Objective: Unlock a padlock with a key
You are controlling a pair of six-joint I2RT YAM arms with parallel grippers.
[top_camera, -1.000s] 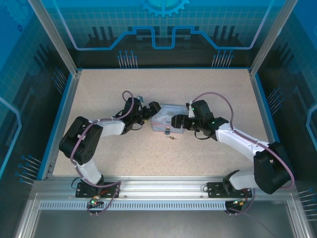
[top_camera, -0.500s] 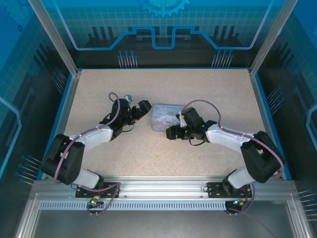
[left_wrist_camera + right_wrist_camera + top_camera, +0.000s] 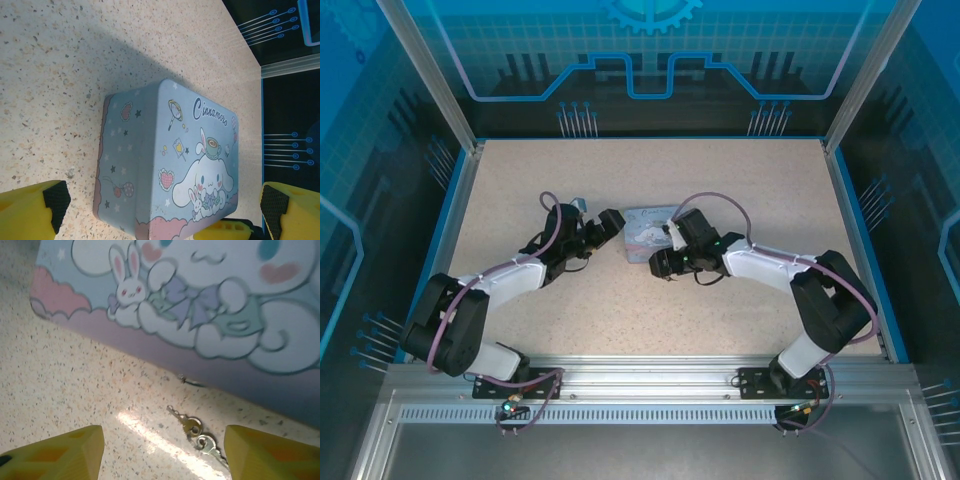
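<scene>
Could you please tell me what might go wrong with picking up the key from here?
The key lies flat on the table, thin and small, so the open right end effector may close past it or nudge it away. It sits close beside the tin box, which the descent could bump.

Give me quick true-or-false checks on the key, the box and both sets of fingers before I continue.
1. The key lies on the table close beside the box. True.
2. The right fingers already pinch the key. False: they stand apart, and the key lies loose on the table ahead of them.
3. The box stands with its lid raised. False: in the left wrist view the lid is shut.
4. The left fingers stand wide apart with nothing held. True.
</scene>
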